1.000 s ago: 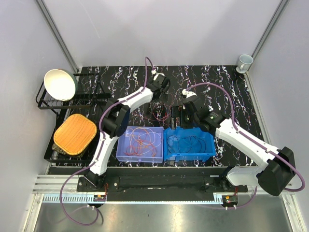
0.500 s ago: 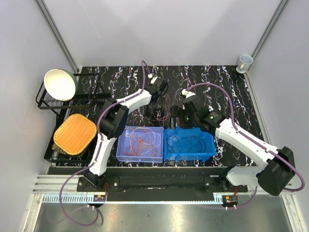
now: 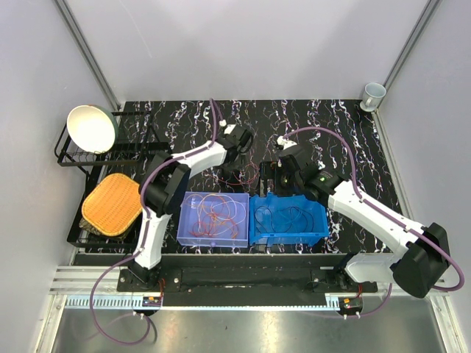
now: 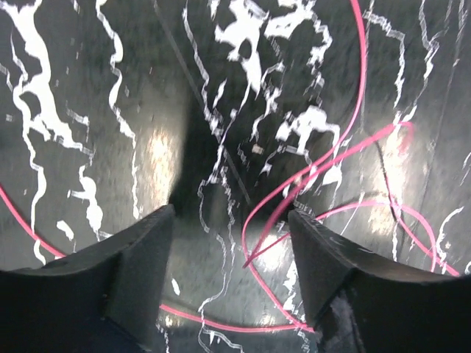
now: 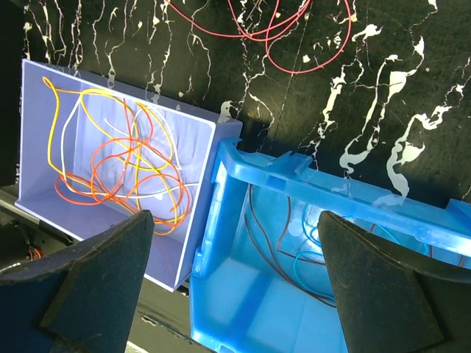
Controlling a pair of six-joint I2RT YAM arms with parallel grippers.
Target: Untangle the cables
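Nearest, orange, yellow and white cables [image 5: 110,158] are being contained by the lilac bin [image 5: 202,158] and dark cables [image 5: 251,213] by the blue bin [image 5: 243,309] beside it, the right claw [image 5: 234,220] is being held released above both, and farther off the left claw [image 4: 228,220] is being closed over red cables [image 4: 324,158] on the surface [image 4: 96,88].

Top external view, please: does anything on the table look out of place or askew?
The blue plastic bin sits slightly rotated beside the squarer lilac plastic bin. A tangle of thin red cables lies loose on the black marbled table, outside both bins.
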